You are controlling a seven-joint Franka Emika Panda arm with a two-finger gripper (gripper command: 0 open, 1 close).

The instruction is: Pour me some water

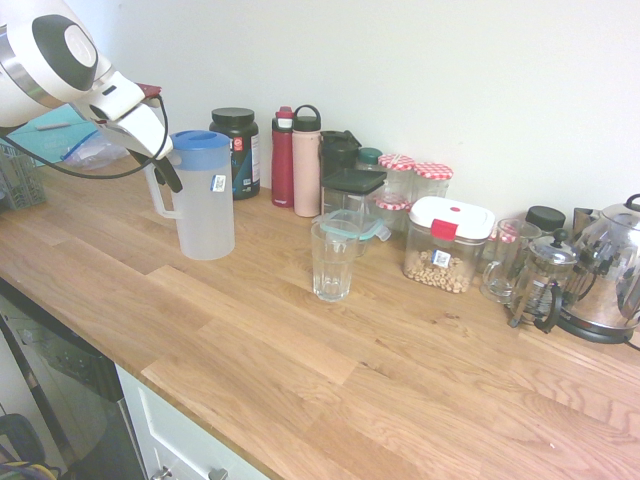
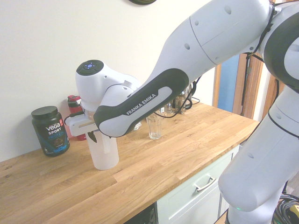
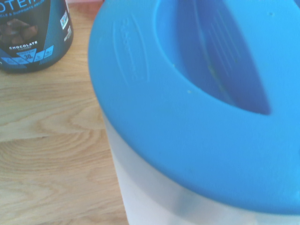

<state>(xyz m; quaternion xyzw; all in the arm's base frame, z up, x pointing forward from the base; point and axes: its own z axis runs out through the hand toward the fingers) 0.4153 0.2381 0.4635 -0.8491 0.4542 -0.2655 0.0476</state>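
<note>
Wooden surface [image 1: 300,370] runs along a white wall, back edge crowded with bottles, jars and a kettle [image 1: 612,275]. White arm reaches in over the translucent jug [image 1: 205,200] with the blue lid [image 3: 197,108], which stands upright on the surface, well apart from the empty drinking glass [image 1: 332,260] nearer the jars. Hand [image 1: 167,176] sits at the jug's handle [image 1: 160,200], dark fingertips [image 1: 174,181] on either side of it; whether they are clamped or only around it, cannot tell. Dark protein tub [image 1: 236,150] just behind the jug. Judgement: jug looks like stiff plastic, smooth and likely slippery; its weight depends on the fill, which is unreadable here. Handle is the sensible hold, high up. Glass is fragile and tippable.
</note>
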